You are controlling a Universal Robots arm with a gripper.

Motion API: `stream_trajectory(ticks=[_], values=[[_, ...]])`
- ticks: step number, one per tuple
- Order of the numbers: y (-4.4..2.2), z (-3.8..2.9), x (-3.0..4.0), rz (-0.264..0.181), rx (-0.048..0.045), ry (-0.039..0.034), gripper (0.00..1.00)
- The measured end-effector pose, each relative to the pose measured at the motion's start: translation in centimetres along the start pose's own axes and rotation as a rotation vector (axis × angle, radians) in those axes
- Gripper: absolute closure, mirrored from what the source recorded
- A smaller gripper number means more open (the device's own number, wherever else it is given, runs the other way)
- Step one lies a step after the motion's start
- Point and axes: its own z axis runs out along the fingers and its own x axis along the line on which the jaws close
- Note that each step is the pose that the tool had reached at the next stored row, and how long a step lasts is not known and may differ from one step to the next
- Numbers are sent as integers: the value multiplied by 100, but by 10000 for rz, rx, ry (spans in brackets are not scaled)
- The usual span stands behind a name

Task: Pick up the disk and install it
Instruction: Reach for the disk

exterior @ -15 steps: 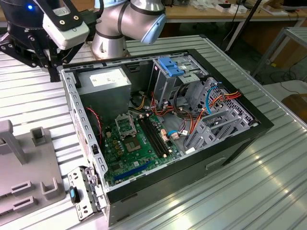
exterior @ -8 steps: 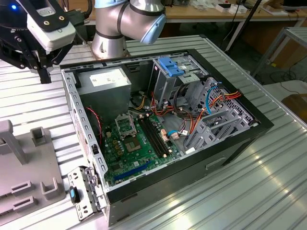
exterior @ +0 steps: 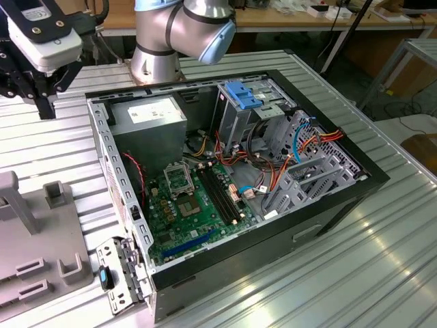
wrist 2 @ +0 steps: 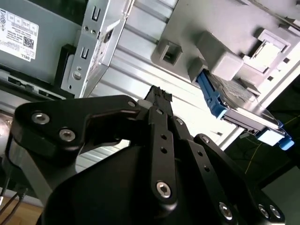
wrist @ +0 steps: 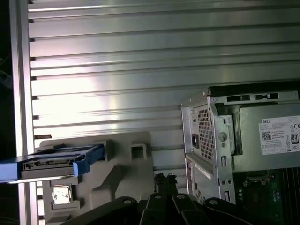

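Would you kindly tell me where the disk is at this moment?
In both wrist views the disk sits on the grey holder on the slatted metal table, outside the open computer case and apart from it.

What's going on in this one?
The arm's gripper hangs above the slatted metal table, its fingers apparently together and empty. The disk, blue rails along its edges, lies on a grey fixture beside the open computer case. It is not yet picked up or installed.
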Motion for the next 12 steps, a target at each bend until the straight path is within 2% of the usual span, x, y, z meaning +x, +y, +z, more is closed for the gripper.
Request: stream_trajectory(ticks=[2, 5, 6, 8, 9, 10, 11, 12], values=[[28, 4, 173, 1, 0, -1, 89], [34, 7, 358, 1, 0, -1, 89], [34, 7, 399, 1, 0, 0, 89], [26, 8, 545, -1, -1, -1, 89], [23, 7, 587, -1, 0, 0, 89], [18, 7, 657, 1, -1, -1, 89], [10, 6, 759, -3, 0, 0, 89], [6, 6, 799, -9, 0, 0, 89]])
